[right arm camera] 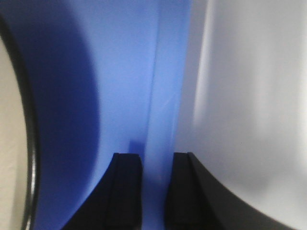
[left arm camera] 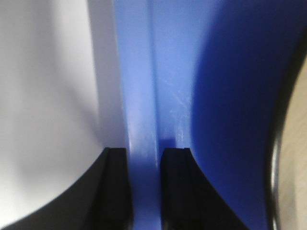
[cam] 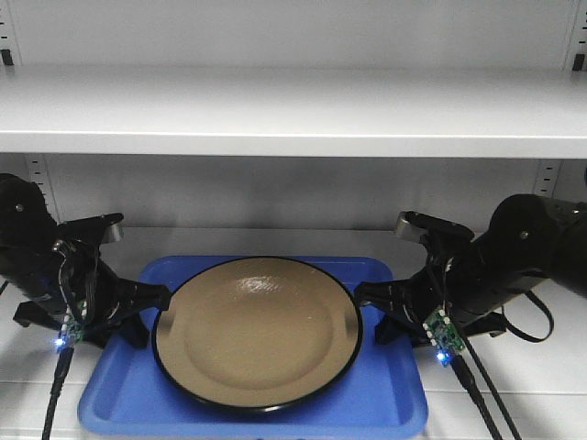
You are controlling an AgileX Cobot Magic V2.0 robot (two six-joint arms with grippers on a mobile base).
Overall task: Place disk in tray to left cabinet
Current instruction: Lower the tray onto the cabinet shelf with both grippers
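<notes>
Gripping: my two grippers hold the tray by its side rims.
Left gripper [left arm camera: 144,155]: jaws nearly closed, pinching the left rim of the tray [cam: 385,408], one finger on each side.
Disk [cam: 257,332]: flat in the tray, centred, between my grippers, touching neither.
Right gripper [right arm camera: 157,160]: jaws nearly closed, pinching the right rim.
Tray: held over the lower shelf [cam: 550,367] of the cabinet [cam: 293,110].

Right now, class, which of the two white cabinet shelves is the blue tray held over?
The lower shelf: the tray, carrying the disk, is held over it. The upper shelf hangs above, bearing nothing in view.
</notes>
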